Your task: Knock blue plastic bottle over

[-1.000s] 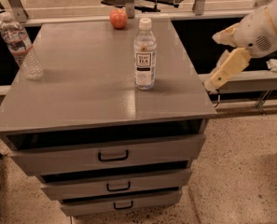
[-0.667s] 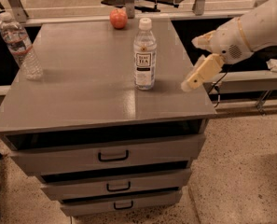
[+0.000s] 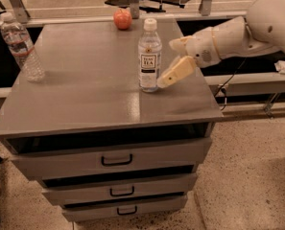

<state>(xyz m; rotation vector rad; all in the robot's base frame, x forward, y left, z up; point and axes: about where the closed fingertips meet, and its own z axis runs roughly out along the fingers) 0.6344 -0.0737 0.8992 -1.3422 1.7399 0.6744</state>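
Observation:
The blue plastic bottle stands upright near the middle right of the grey cabinet top. It is clear with a white cap and a white label with dark text. My gripper reaches in from the right on a white arm. It hangs low over the cabinet top, its cream tip right against the bottle's lower right side. I cannot tell whether it touches the bottle.
A ribbed clear bottle with a reddish band stands at the far left. A red apple lies at the back edge. The cabinet has three drawers with dark handles. A metal rail and ledge run behind and to the right.
My arm has swung left from beyond the cabinet's right edge, bringing the gripper up to the bottle's right side. The bottle still stands upright in the same place.

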